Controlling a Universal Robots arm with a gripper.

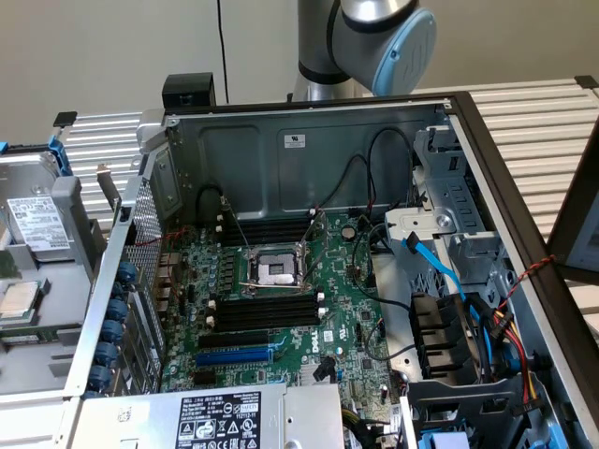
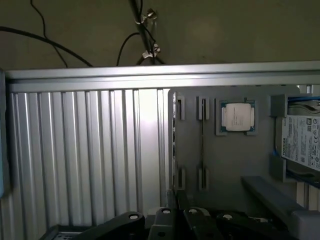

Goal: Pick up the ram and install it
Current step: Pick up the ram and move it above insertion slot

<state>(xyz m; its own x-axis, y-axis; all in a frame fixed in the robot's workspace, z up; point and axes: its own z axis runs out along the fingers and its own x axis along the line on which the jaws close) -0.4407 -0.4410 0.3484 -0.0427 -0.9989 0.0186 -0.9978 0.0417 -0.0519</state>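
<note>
Gripper (image 2: 175, 222) was closed, apparently on nothing, near the grey tray (image 2: 230, 165), which lay at the exterior view's left of the case (image 1: 281, 178). Ram (image 2: 202, 145), seemingly edge-on in the tray's clips (image 2: 202, 108) beside the processor (image 2: 237, 117), was judged light, stiff and fragile, best pinched mid-length across its flat faces.

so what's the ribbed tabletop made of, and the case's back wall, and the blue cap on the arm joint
Ribbed tabletop: looks like bare aluminium, satin finish; silver slats with long soft highlights.
Case's back wall: probably sheet steel, dull grey and unpainted; thin folded edges and punched holes.
Blue cap: likely moulded plastic, smooth with a slight sheen; even colour and a rounded rim.
</note>
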